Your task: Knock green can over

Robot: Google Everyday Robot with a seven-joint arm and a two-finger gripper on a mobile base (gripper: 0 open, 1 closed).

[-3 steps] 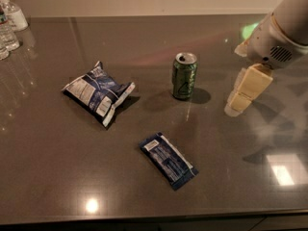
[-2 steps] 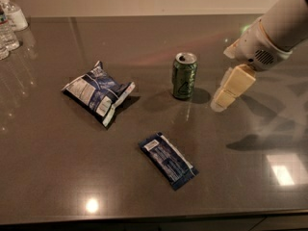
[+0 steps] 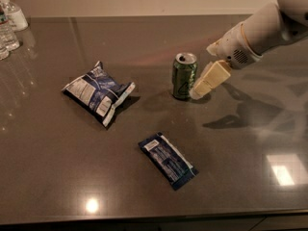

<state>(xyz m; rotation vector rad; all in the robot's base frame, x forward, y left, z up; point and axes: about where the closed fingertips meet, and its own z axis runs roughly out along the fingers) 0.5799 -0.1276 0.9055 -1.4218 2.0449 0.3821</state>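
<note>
The green can (image 3: 184,75) stands upright on the dark table (image 3: 53,162), a little right of the middle, with its silver top showing and a dark triangular mark on its side. My gripper (image 3: 201,90) reaches in from the upper right on a white arm, and its cream fingers (image 3: 210,79) point down and left. Its tip is right beside the can's lower right side, touching it or nearly so.
A blue and white chip bag (image 3: 97,93) lies left of the can. A dark blue snack packet (image 3: 168,160) lies in front of it. Clear water bottles (image 3: 10,20) stand at the far left corner. The table's front edge runs along the bottom.
My gripper has moved left across the table toward the can and now sits against its right side. The can still stands upright in the same spot.
</note>
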